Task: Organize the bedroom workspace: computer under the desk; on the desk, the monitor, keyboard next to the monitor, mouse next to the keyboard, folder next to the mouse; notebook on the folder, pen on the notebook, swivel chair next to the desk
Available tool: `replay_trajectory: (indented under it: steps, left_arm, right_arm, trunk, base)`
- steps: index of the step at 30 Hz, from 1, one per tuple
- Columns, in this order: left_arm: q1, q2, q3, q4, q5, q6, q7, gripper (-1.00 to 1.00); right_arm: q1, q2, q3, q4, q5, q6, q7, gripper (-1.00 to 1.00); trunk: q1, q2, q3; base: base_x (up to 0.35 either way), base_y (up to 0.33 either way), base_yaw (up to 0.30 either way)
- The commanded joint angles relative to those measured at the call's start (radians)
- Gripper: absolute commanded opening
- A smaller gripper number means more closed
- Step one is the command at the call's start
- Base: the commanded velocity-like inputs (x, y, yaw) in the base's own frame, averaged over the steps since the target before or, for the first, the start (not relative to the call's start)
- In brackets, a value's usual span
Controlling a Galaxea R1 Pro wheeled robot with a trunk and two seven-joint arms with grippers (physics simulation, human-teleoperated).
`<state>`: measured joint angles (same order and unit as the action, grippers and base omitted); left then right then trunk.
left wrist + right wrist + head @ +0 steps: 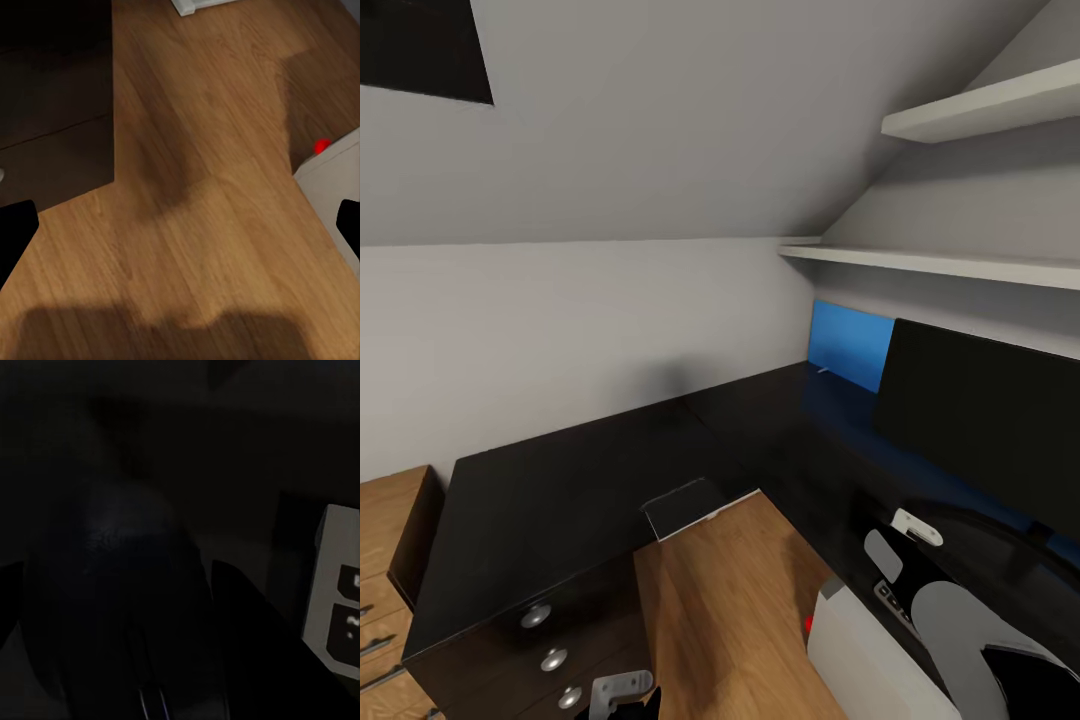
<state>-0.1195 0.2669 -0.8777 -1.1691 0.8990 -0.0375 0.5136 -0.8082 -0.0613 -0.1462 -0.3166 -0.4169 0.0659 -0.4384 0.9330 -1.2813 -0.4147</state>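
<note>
Left claw (180, 229) hangs over the wooden floor (210, 225), fingers spread wide, holding nothing. A white box with a red light (330, 169) stands on the floor just beside one finger; the black drawer unit (52, 105) lies beyond the other. Ahead of this claw, the L-shaped counter (560, 490) runs along the wall under the sloped ceiling, a flat dark panel at its near edge. Right claw (124, 600): a dark rounded object (112, 585) sits between its fingers; grip cannot be told. The monitor (980, 420) stands on the counter beyond this claw, below two wall shelves (960, 265).
</note>
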Motion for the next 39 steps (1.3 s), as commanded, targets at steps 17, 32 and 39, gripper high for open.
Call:
replay_trajectory:
  steps: [17,32,39]
  left_arm:
    - [-0.002,0.003,-0.004,-0.001,0.008,-0.004,0.006,1.00]
    - [-0.002,0.003,-0.004,0.000,0.009,-0.005,0.006,1.00]
    - [-0.002,0.003,-0.004,0.000,0.009,-0.005,0.006,1.00]
  right_arm:
    - [0.000,0.004,0.003,-0.002,-0.006,0.045,-0.003,-1.00]
    - [0.000,0.006,0.005,-0.003,-0.005,0.067,-0.002,-1.00]
    - [0.000,0.006,0.005,-0.004,-0.005,0.068,-0.002,-1.00]
  trunk:
    - [0.000,-0.001,-0.001]
    - [0.000,-0.001,-0.001]
    - [0.000,-0.001,-0.001]
  base:
    - [0.000,0.000,0.000]
    - [0.000,0.000,0.000]
    - [0.000,0.000,0.000]
